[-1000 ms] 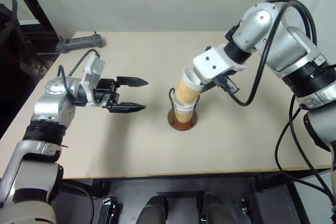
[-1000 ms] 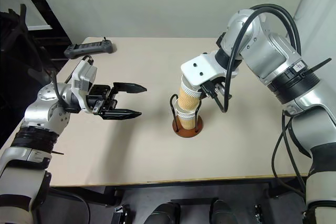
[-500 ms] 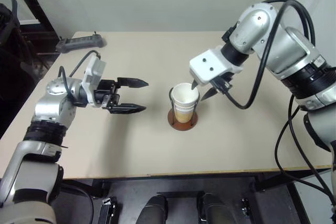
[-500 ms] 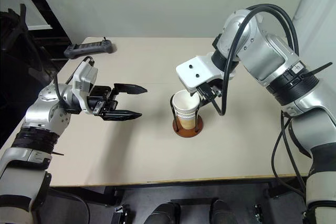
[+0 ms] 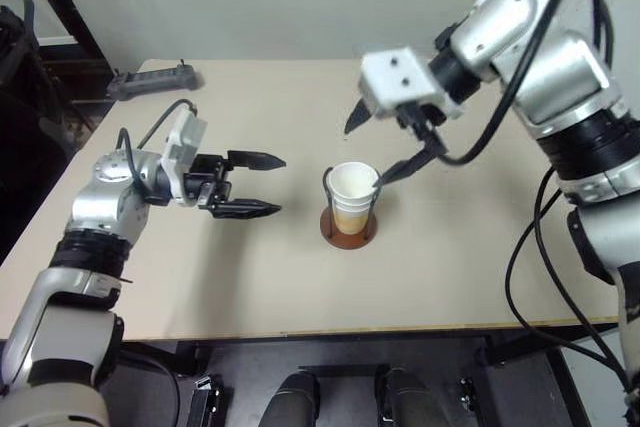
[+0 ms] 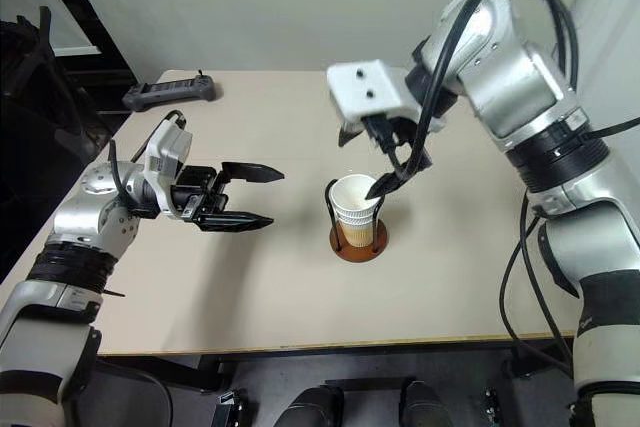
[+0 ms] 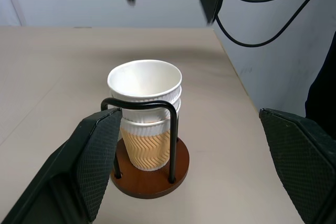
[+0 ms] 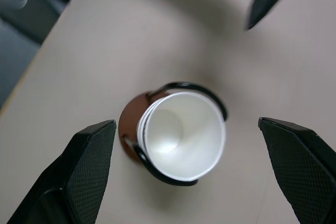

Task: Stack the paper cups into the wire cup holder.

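Desk: plain beige top, near edge runs along the bottom of the head views

L gripper over the left half of the desk, roughly midway between near and far edges, pointing level toward the holder. Jaws spread wide, nothing between them; well apart from the cups

Wire cup holder stands upright abt centre of the desk, slightly nearer the near edge than the far one. Brown disc base flat on the desk, dark wire loops rising on both sides

Paper cups nested one in another, seated inside the loops, bottom on the disc. L wrist view shows three white rims stacked close, tan zigzag wall below, stack upright, top rim a little above the loop tops

R gripper hangs above and just beyond the stack, angled down toward it. Jaws wide open, empty; one fingertip near the top cup's rim on its right side, contact: cannot tell. R wrist view looks straight down into the top cup, white inside, nothing in it

Far left corner of desk: dark grey handheld controller lying flat, well apart from all else
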You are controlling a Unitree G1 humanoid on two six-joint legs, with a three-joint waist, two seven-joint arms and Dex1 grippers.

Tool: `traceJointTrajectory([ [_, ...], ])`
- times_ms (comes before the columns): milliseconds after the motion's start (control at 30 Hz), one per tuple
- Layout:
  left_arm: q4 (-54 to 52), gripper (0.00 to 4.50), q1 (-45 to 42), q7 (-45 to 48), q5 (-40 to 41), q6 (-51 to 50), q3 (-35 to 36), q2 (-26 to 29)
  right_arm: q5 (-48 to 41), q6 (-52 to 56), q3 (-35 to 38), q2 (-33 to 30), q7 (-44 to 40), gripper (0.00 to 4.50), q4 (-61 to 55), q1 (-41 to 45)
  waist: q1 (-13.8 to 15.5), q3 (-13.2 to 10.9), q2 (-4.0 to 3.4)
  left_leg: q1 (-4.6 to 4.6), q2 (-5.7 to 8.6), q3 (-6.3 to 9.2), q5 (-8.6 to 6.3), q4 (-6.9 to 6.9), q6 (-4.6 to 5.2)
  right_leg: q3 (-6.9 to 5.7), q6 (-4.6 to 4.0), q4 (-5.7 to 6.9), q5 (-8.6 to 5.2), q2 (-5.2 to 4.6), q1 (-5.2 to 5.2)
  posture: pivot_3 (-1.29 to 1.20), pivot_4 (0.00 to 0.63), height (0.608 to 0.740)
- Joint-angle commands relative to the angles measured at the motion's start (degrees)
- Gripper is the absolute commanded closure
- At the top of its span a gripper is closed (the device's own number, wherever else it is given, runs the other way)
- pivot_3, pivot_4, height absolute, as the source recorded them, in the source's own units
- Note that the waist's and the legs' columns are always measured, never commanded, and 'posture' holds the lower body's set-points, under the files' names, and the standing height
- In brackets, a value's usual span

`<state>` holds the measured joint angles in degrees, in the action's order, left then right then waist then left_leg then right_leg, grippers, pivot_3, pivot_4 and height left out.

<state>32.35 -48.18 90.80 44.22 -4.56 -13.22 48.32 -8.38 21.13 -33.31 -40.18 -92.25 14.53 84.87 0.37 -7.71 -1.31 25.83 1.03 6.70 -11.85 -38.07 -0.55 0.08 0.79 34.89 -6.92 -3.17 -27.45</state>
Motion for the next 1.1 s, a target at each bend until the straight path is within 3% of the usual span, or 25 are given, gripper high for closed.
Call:
traceJointTrajectory([
  [33,2.13,0.0,-2.82,1.7,-1.33,-1.65,3.9,0.32,-1.41,6.07,7.08,-4.43,0.69,0.01,-3.14,-2.93,0.22,0.06,0.12,0.01,0.0,0.02,0.0,0.0,-0.01,-0.01,-0.01,0.0,-0.01,0.0,0.01,0.0,0.15,0.74],
  [233,6.49,0.0,-6.33,1.19,-4.37,-2.98,9.55,-0.39,-0.99,9.53,16.36,-10.06,8.33,0.01,-2.18,-11.49,0.27,0.07,0.14,-0.05,0.03,0.01,0.05,-0.03,-0.03,0.02,0.02,0.06,0.01,-0.03,0.04,0.0,0.15,0.74],
  [567,5.62,0.0,-5.32,-8.29,-7.23,-6.18,21.11,-0.5,-8.07,12.56,36.18,-7.91,24.9,0.01,-1.5,-29.45,0.1,0.07,0.15,-0.48,-0.03,-0.01,0.08,0.05,-0.02,0.04,0.24,0.01,0.04,0.04,0.49,0.0,0.15,0.74],
  [833,-0.79,0.0,0.84,-16.32,-6.88,-8.83,28.29,-1.2,-12.48,16.49,40.35,-6.36,29.1,0.01,-5.85,-39.53,0.02,0.07,0.15,-0.66,-0.02,-0.05,0.08,0.08,-0.01,0.1,0.49,0.0,0.01,0.07,0.65,0.0,0.15,0.74],
  [1100,-14.62,0.0,9.9,-24.36,-4.08,-14.08,33.18,-4.45,-15.17,16.57,43.34,-5.88,32.83,0.01,-9.29,-45.66,0.16,0.06,0.16,-0.81,0.06,0.01,0.04,0.04,0.04,0.15,0.71,-0.03,-0.13,0.07,0.9,0.0,0.15,0.74],
])
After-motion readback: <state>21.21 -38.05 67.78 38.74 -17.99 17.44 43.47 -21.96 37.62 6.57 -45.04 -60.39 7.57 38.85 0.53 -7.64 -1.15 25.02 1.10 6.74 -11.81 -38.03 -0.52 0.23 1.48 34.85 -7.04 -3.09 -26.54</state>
